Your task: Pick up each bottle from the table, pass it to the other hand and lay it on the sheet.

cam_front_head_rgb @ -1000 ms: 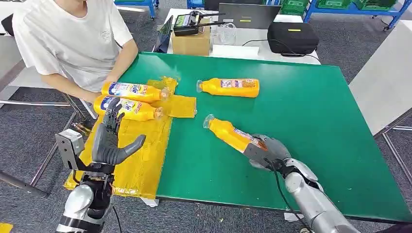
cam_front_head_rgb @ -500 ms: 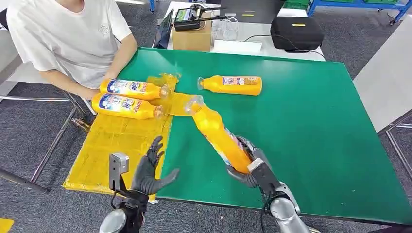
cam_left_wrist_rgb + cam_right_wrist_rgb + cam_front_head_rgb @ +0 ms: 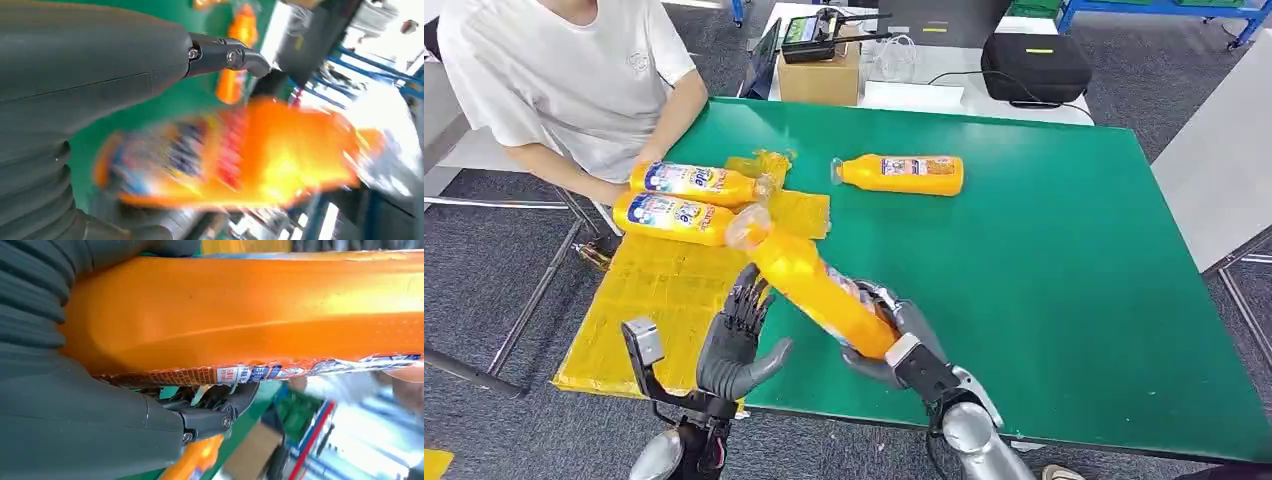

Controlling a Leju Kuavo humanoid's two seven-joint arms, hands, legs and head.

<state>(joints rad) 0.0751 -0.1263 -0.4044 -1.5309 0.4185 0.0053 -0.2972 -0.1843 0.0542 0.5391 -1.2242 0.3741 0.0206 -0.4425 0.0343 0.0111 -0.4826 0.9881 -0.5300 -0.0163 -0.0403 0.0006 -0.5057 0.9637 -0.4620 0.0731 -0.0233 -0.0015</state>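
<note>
My right hand grips the base of an orange bottle and holds it lifted, its clear cap end tilted toward the yellow sheet. The same bottle runs across the right wrist view and is a blur in the left wrist view. My left hand is raised beside the bottle, fingers spread, apart from it. Two orange bottles lie on the sheet's far end. Another orange bottle lies on the green table.
A person in a white shirt sits at the table's far left corner, a hand by the two bottles on the sheet. Behind the table stand a cardboard box, a black case and a laptop.
My right hand has carried the bottle up off the table and leftward toward my left hand. My left hand has shifted right from over the sheet, close to the bottle. The camera shifted slightly.
</note>
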